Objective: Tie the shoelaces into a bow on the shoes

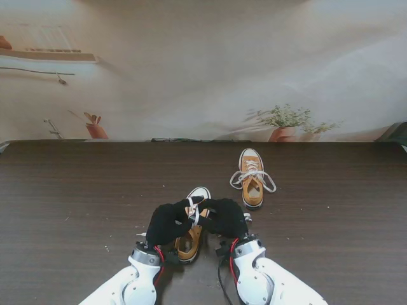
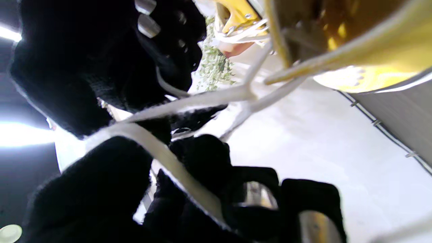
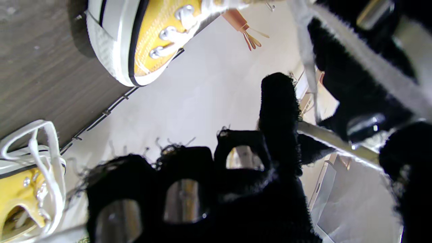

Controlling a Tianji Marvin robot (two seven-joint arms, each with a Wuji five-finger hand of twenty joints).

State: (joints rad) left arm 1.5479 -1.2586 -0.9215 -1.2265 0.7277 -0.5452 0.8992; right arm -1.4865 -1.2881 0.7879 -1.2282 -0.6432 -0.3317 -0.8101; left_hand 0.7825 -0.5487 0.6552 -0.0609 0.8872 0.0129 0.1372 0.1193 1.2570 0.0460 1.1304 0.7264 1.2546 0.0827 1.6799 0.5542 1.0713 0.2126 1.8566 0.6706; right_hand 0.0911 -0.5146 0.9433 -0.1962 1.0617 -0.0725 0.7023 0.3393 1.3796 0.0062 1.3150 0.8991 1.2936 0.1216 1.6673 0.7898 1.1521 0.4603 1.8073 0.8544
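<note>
Your left hand (image 1: pixel 166 223) & right hand (image 1: pixel 226 218) both pinch white laces (image 1: pixel 194 211) over near shoe (image 1: pixel 191 244); 2nd shoe (image 1: pixel 252 178) sits apart, farther right.

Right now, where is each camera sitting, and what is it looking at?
Stand view: above the shoulders, looking down at the dark wooden table; both black-gloved hands, left hand and right hand, meet over the near mustard canvas shoe.
Left wrist view: along the left fingers, at white shoelaces.
Right wrist view: along the right fingers.
Shared: both wrist views show the laces and the opposite hand.
</note>
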